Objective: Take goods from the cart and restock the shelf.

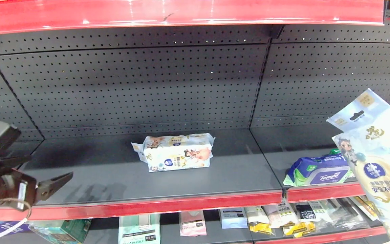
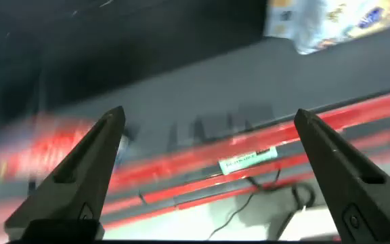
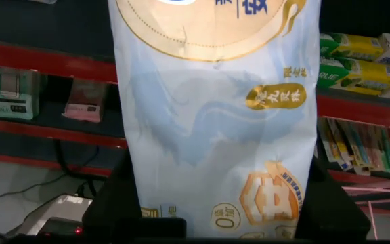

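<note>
Grey perforated-metal shelf unit spans the head view. Its dark deck carries a red front strip and is split into three bays by two uprights.

1. Tall white and pale-blue plastic pack with a gold emblem: upright at the right edge of the head view, in front of the right bay and off the deck. Its hang-tab end points up.
2. White rectangular soft pack with cartoon print: lies flat on the deck of the centre bay, toward the back panel, well apart from every other item.
3. Blue and green soft wipes pack with a flip lid: lies on the right bay deck, at the front edge, just beside the tall pack.
4. Left gripper: at the left end of the shelf, level with the red strip. The two dark fingers are spread wide with nothing between them.
5. Right gripper: the fingers are clamped against both sides of the tall pack's lower end and carry it.
6. Lower shelf: a green-white box, a pink packet and a row of small mixed packets stand below the red strip.
</note>
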### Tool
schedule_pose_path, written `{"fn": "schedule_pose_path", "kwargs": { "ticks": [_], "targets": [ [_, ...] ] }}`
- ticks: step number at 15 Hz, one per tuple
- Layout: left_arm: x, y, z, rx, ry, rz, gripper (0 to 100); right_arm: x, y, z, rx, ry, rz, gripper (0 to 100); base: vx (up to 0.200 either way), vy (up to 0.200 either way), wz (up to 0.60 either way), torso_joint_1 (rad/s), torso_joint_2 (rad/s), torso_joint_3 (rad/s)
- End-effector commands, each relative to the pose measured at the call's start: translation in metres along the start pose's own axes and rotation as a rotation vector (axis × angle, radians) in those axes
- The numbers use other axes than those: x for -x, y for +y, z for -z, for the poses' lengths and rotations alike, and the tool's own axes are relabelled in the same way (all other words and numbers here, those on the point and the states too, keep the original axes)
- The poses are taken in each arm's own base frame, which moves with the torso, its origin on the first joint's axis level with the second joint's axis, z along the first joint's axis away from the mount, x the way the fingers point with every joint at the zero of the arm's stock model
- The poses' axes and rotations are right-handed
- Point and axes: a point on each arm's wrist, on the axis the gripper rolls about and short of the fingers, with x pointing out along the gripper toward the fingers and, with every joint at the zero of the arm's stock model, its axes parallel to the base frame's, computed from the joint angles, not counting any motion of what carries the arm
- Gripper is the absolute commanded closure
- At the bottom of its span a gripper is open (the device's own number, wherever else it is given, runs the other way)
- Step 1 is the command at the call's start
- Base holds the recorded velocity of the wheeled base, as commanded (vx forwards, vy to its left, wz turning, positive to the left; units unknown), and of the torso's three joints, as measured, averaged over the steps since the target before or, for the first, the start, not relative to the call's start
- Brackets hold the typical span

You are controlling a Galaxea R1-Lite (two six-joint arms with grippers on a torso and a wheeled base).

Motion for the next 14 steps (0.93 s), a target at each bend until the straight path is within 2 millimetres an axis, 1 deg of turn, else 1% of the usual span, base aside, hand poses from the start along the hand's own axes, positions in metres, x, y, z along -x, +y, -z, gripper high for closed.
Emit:
{"fn": "schedule_pose_path", "kwargs": {
  "ticks": [1, 2, 3, 5, 8, 9, 10, 11, 14],
  "targets": [
    [-0.069, 0.012, -0.022, -0.138, 0.061, 0.202, 0, 0.000, 0.000, 0.001, 0.002, 0.002, -0.003, 100, 0.000, 0.000, 0.00, 0.000, 0.00, 0.000],
    [-0.093, 0.015, -0.025, -0.237, 0.064, 0.264, 0, -0.001, 0.000, -0.001, 0.001, 0.006, -0.002, 100, 0.000, 0.000, 0.00, 0.000, 0.00, 0.000],
    [-0.109, 0.015, -0.029, -0.280, 0.044, 0.330, 0, -0.001, -0.001, -0.002, 0.009, 0.005, -0.002, 100, 0.000, 0.000, 0.00, 0.000, 0.00, 0.000],
    [-0.134, 0.002, -0.038, -0.314, 0.042, 0.417, 0, -0.002, -0.001, -0.003, 0.031, 0.008, -0.003, 100, 0.000, 0.000, 0.00, 0.000, 0.00, 0.000],
    [-0.168, -0.016, -0.044, -0.358, 0.046, 0.499, 0, -0.003, -0.001, -0.001, 0.032, 0.017, -0.004, 100, 0.000, 0.000, 0.00, 0.000, 0.00, 0.000],
    [-0.174, -0.021, -0.045, -0.373, 0.043, 0.513, 0, -0.003, -0.001, -0.001, 0.032, 0.018, -0.003, 100, 0.000, 0.000, 0.00, 0.000, 0.00, 0.000],
    [-0.183, -0.028, -0.050, -0.396, 0.036, 0.533, 0, -0.003, -0.001, -0.001, 0.032, 0.018, 0.000, 100, 0.000, 0.000, 0.00, 0.000, 0.00, 0.000],
    [-0.196, -0.034, -0.060, -0.414, 0.019, 0.546, 0, -0.003, -0.001, -0.001, 0.039, 0.019, 0.001, 100, 0.000, 0.000, 0.00, 0.000, 0.00, 0.000],
    [-0.213, -0.037, -0.073, -0.458, 0.027, 0.571, 0, -0.004, -0.002, -0.001, 0.041, 0.021, 0.004, 100, 0.000, 0.000, 0.00, 0.000, 0.00, 0.000]
  ]
}}
